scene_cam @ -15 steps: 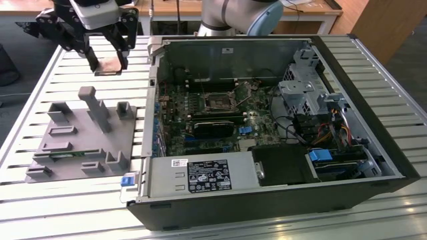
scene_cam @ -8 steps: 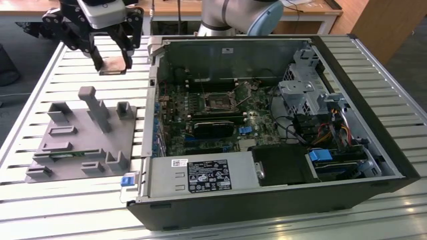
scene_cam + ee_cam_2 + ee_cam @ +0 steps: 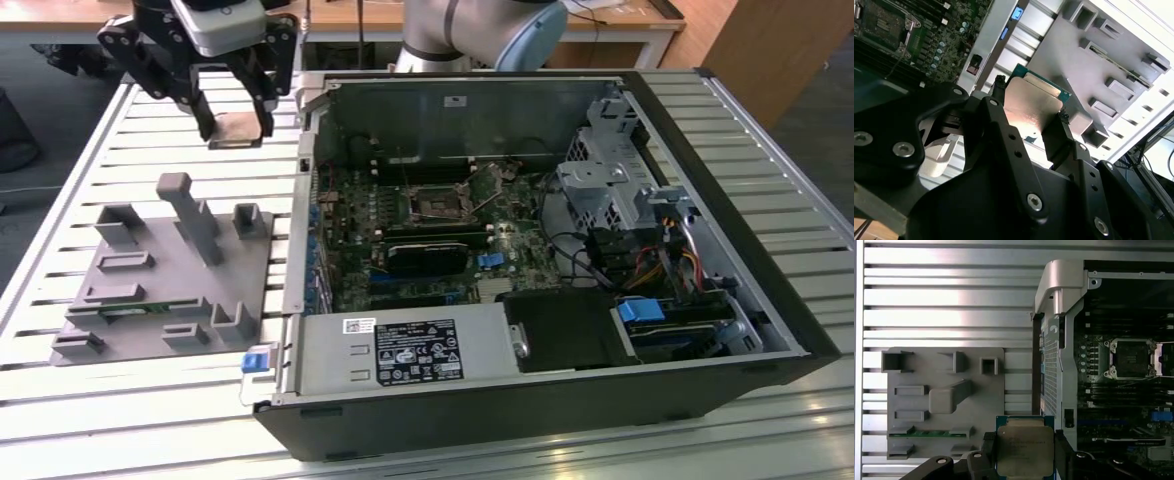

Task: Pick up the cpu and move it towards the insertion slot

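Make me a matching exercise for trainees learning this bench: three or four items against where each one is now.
Items:
1. silvery square cpu
2. narrow green memory stick
3. square metal-framed insertion slot
4. grey plastic fixture

Places:
A. on the slatted table beside the computer case
B. on the motherboard inside the open case
C. between the fingers of the black gripper, above the table
D. lying in a recess of the fixture

Pairs: 1-C, 2-D, 3-B, 4-A
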`<state>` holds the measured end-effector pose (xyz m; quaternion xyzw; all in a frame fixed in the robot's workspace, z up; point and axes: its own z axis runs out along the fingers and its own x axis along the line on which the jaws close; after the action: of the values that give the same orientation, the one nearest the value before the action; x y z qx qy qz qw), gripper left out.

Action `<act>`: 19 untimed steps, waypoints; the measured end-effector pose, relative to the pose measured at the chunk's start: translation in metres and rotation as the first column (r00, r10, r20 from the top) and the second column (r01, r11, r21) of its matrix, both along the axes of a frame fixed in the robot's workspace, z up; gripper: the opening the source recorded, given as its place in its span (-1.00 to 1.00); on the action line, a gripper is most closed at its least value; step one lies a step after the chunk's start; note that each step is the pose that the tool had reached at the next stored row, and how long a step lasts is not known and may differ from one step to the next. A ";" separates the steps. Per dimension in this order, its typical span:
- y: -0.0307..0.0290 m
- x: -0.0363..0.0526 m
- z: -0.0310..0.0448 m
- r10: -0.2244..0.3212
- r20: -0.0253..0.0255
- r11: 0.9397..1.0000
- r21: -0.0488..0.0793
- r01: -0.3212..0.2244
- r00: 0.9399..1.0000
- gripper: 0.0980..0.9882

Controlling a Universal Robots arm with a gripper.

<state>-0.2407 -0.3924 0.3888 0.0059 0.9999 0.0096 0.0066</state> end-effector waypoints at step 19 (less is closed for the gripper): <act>0.0034 0.0175 0.0000 0.000 0.000 1.000 0.000 0.000 1.000 0.00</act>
<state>-0.2232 -0.3890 0.3888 0.0059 0.9999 0.0096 0.0066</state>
